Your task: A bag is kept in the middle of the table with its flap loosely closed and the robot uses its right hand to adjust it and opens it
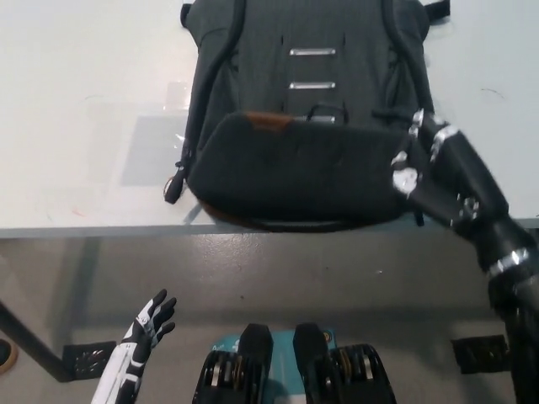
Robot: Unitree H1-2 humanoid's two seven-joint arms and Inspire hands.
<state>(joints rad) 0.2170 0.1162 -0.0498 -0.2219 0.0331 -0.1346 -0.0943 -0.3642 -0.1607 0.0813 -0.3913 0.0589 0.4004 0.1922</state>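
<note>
— White and slim, the left hand [145, 330] hangs low at the lower left, below the counter's edge, fingers spread and grasping nothing. What's on top?

— A smooth, pale counter [76, 118] with a faint glossy patch. Left of the bag, a dark zip pull [174, 188] dangles near the front edge.

— And the bag itself?

— The bag [307, 126] is dark grey woven cloth, lying mid-counter, its far end cut off by the frame. Three small metal bars [312, 52] sit on its body. The rounded flap [295, 172] carries a small brown leather tag [269, 123] and overhangs the counter's front edge.

— The other side?

— The right hand [425, 172], black with pale patches, presses the flap's right end. Its fingers curl at the cloth, but I cannot tell whether they truly pinch it; the fingertips are hard to make out against the dark fabric.
</note>
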